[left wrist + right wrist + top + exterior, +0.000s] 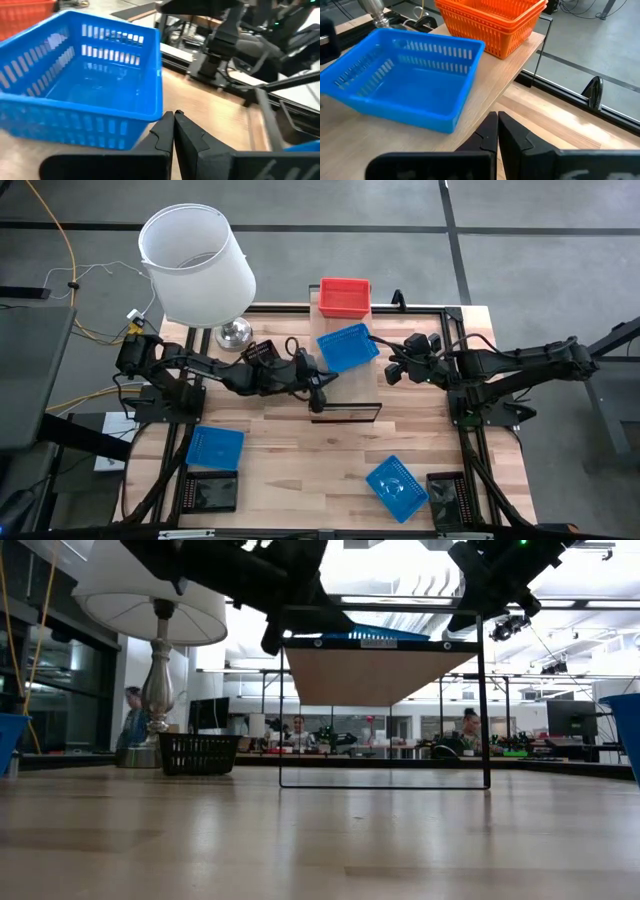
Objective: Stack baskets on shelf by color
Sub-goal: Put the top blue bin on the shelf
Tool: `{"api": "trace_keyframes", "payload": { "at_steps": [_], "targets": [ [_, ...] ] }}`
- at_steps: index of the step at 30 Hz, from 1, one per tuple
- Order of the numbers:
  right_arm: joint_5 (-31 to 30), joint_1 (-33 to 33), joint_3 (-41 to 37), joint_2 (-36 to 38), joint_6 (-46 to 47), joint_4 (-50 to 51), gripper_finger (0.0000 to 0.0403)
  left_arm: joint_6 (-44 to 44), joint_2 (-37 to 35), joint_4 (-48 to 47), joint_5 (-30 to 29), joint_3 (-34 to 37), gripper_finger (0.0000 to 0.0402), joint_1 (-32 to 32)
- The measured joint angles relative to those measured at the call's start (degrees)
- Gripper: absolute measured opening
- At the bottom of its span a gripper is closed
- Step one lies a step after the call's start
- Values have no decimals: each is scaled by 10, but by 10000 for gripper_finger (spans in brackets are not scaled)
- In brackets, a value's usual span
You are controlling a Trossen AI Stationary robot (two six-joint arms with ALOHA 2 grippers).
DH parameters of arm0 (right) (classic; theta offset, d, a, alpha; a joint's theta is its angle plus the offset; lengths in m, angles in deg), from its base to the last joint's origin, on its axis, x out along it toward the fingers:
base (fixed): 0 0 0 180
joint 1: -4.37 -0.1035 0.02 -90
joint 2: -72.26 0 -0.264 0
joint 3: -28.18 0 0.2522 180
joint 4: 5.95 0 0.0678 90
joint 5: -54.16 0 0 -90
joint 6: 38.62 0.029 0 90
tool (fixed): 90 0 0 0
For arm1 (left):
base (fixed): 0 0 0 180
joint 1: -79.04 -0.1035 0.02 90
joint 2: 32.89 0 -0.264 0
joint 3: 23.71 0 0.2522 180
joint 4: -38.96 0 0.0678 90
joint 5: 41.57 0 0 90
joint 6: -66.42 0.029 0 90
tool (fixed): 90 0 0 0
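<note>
The red plastic mesh baskets [345, 296] are stacked on the long light-wood shelf [517, 62]. One blue plastic mesh basket [348, 346] sits there too. Two more blue baskets [214, 447] and black ones [209, 491] wait on the tabletop [300, 460]. Both arms' jaws are shut and hold nothing.

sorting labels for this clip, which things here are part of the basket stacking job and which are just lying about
Part of the job:
- blue basket on the shelf
- red baskets, stacked at the shelf's end
- shelf
- two blue baskets on the table
- two black baskets at the near corners
- left gripper and right gripper, both shut, empty

Lying about:
- lamp
- cables
</note>
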Motion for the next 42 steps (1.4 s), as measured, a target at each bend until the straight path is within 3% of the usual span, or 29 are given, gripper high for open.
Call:
{"api": "trace_keyframes", "payload": {
  "at_steps": [15, 21, 26, 33, 37, 42],
  "targets": [
    [6, 0, 0, 0, 2, 24, 0, 18, -16, -42, -8, 0, 0, -59],
    [7, 0, 0, 0, 64, 97, 0, 49, -86, -92, -8, 1, 0, -61],
    [23, 0, -26, 1, 84, 113, 0, 62, -157, -82, -7, 44, 0, -39],
    [45, 1, -135, 3, 30, -39, 0, 62, -235, 124, 34, 191, 0, 3],
    [41, 2, -150, 6, -68, -161, 0, 60, -256, 240, 58, 269, 0, 7],
    [67, 27, -150, 6, -196, -306, 0, 55, -262, 294, 60, 302, 0, 1]
  ]
}}
